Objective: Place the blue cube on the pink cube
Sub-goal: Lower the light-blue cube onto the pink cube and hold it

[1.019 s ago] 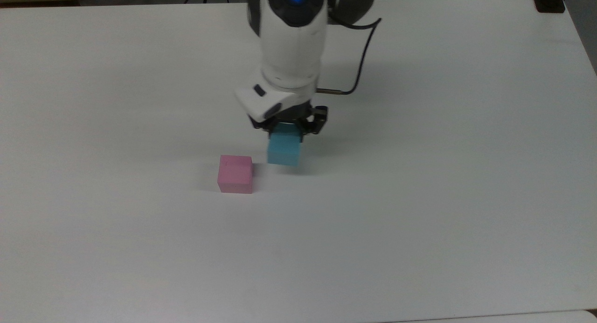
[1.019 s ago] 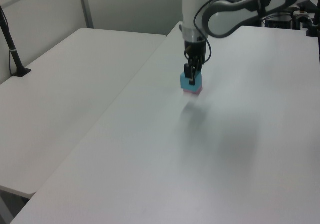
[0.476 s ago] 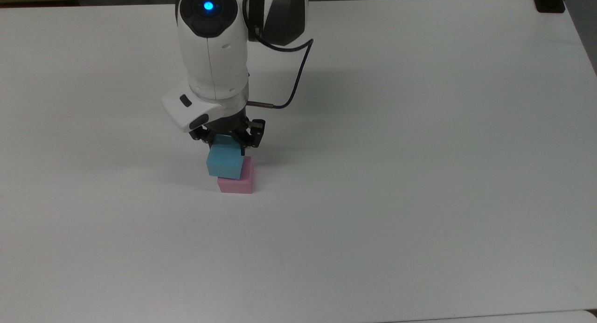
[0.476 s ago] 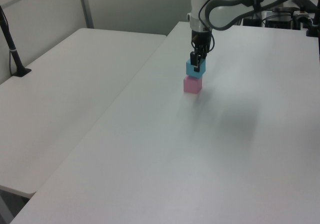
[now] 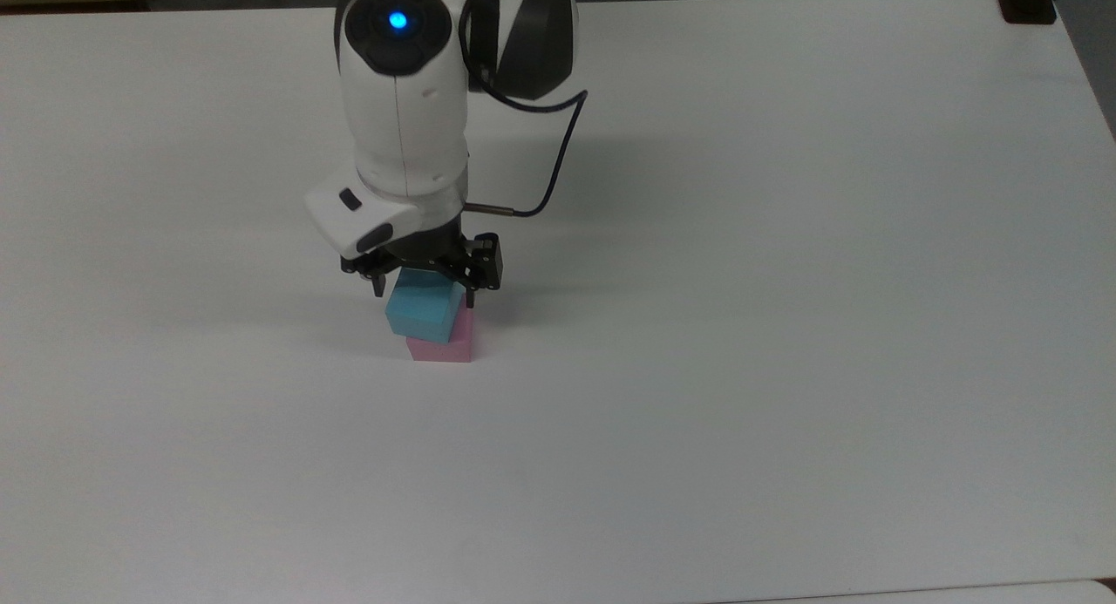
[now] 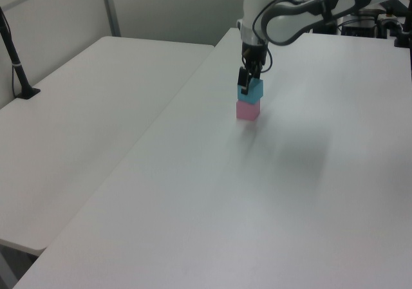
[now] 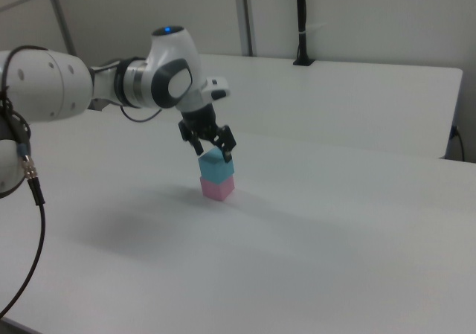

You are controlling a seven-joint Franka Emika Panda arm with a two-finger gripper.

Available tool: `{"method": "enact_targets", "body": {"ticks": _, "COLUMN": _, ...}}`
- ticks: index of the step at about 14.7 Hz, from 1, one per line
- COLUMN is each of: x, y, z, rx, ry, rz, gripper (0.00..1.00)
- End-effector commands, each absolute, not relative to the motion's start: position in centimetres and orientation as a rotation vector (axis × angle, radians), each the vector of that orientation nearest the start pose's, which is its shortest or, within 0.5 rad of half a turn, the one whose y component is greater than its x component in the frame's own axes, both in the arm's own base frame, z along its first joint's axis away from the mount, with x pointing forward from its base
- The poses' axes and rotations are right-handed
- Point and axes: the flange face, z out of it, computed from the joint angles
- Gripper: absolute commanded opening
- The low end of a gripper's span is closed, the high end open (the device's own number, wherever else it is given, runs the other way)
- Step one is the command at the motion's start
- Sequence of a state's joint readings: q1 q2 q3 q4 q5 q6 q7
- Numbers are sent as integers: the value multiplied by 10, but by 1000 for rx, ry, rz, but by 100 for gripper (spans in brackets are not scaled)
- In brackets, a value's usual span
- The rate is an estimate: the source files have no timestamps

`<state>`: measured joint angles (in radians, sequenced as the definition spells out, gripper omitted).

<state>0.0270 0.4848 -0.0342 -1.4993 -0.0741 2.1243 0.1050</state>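
Nearest, on the white counter [image 5: 785, 412], well away from all edges and corners: the pink cube [image 5: 445, 349], flat on the surface, in the same place as half a second ago.

Directly on top of it: the blue cube [image 5: 425, 316]. Rests there with its bottom face on the pink top. Looks a little turned against the pink cube and a little shifted toward the top view's left, so that a pink strip shows at the top view's right. Same stack in the left view, blue cube [image 6: 250, 92] over pink cube [image 6: 248, 110], and in the right view, blue cube [image 7: 216, 166] over pink cube [image 7: 217, 189].

Just above and behind: the end effector [image 5: 425, 286]. Half a second ago closed tight on the blue cube; now spread apart, one black finger on each side of the cube's upper part, with nothing gripped. Same spread seen in the right view [image 7: 213, 146].

Meaning for the task, as a judgement: placing done, release just made, blue cube apparently standing by itself. Remaining: only to lift straight up, without brushing the cube, since the small offset leaves less margin against a push.
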Motion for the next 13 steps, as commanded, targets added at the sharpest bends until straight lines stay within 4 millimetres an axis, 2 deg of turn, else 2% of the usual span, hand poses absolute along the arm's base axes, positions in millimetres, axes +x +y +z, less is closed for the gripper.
{"method": "enact_targets", "body": {"ticks": 1, "x": 681, "y": -18, "z": 474, "rx": -3217, "ry": 136, "rz": -263, "gripper": 100}}
{"method": "enact_targets", "body": {"ticks": 5, "x": 640, "y": -18, "z": 536, "rx": -3223, "ry": 170, "rz": -146, "gripper": 100}}
{"method": "enact_targets", "body": {"ticks": 9, "x": 601, "y": -5, "z": 571, "rx": -3208, "ry": 160, "rz": -12, "gripper": 100}}
{"method": "enact_targets", "body": {"ticks": 11, "x": 587, "y": 5, "z": 586, "rx": -3191, "ry": 144, "rz": -35, "gripper": 100}}
{"method": "enact_targets", "body": {"ticks": 13, "x": 584, "y": 5, "z": 586, "rx": -3188, "ry": 143, "rz": -12, "gripper": 100}}
